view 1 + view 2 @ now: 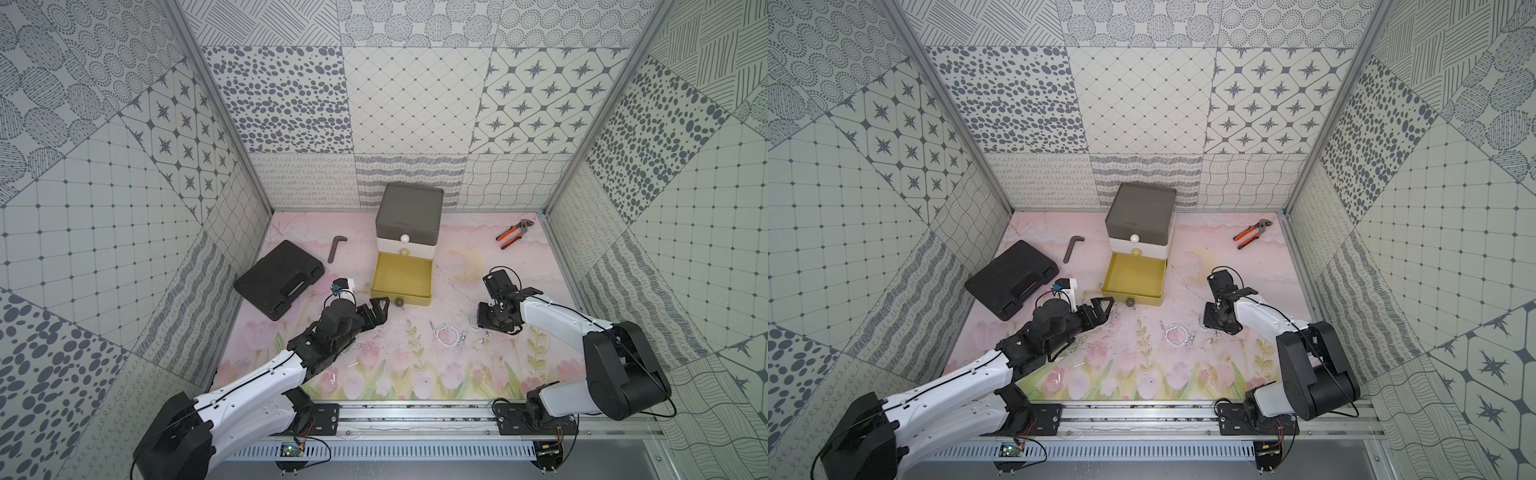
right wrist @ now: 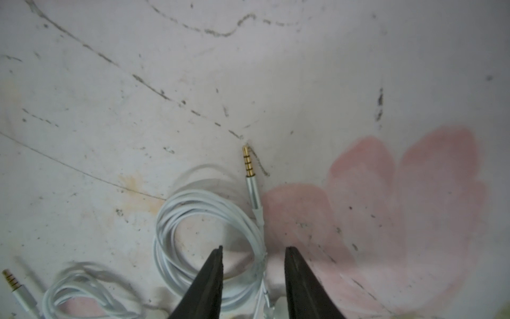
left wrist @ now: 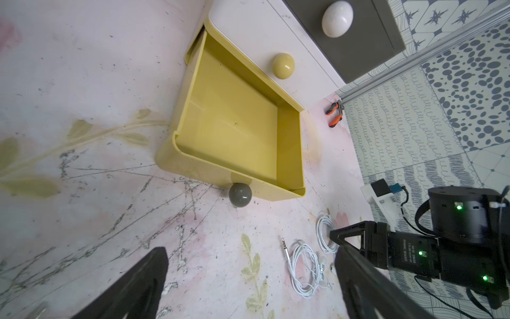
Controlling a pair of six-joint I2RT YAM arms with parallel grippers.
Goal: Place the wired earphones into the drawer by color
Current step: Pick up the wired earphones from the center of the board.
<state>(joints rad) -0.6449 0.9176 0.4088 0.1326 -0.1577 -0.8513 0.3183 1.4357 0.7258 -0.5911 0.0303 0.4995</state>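
Pickup step: my right gripper [image 2: 252, 248] hangs low over a coiled white earphones bundle [image 2: 165, 221] on the counter [image 2: 110, 82], jaws apart astride its edge. My left gripper [image 3: 249, 252] stands wide, empty, beside the pulled-out yellow drawer [image 3: 190, 168]. Next I need a clean pinch, then lift.

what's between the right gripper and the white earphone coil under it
Nothing visible does. The right gripper sits right at the white earphone coil, its open jaws on either side of the coil's cable on the mat.
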